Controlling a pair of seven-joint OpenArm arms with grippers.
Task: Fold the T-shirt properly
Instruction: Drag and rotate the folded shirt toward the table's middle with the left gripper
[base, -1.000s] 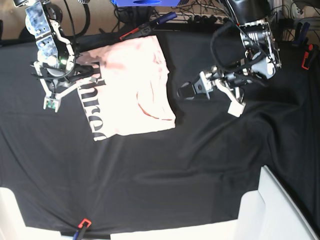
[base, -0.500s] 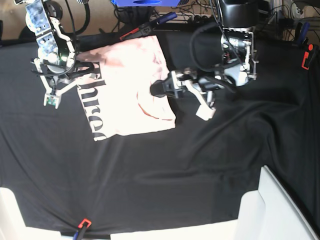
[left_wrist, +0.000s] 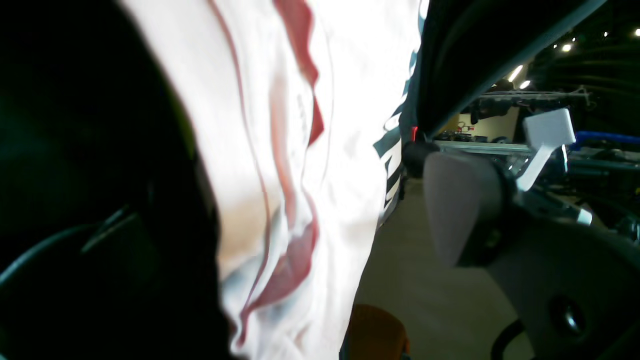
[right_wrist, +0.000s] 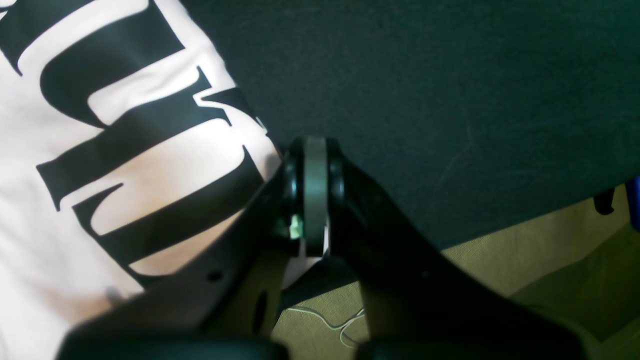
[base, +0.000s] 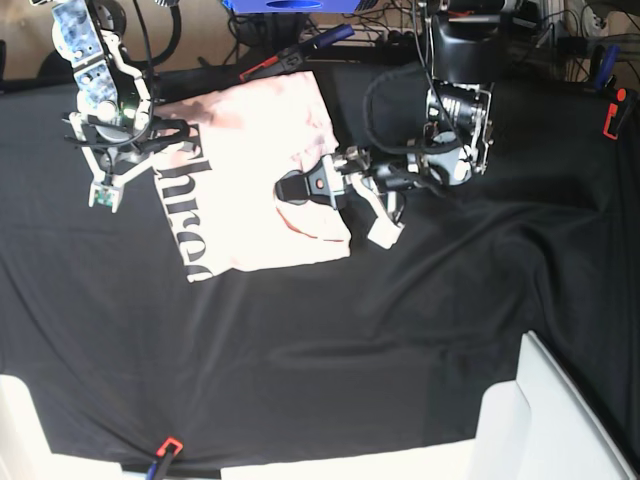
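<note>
A black cloth (base: 300, 340) covers the whole table, and on its upper left part lies the T-shirt (base: 255, 180), pale pink and folded into a rough rectangle, with the black lettering (base: 190, 215) running down its left edge and a reddish curved mark (base: 300, 222) near its lower right corner. The left arm (base: 455, 90) reaches in from the top right of the base view, its body over bare cloth, and the left gripper (base: 335, 205) sits at the shirt's right edge: its jaws are spread wide, one finger (base: 300, 187) lying over the pink fabric, the other hidden in that view. The left wrist view shows the pink fabric with red folds close up between those spread fingers; whether they touch the fabric cannot be told. The right arm (base: 95, 70) stands at the top left, and the right gripper (right_wrist: 315, 195) has its jaws pressed together at the shirt's upper left edge, right by the lettering; the right wrist view does not show whether any fabric is caught between them. A red clamp (base: 168, 445) sits at the cloth's lower edge.
</note>
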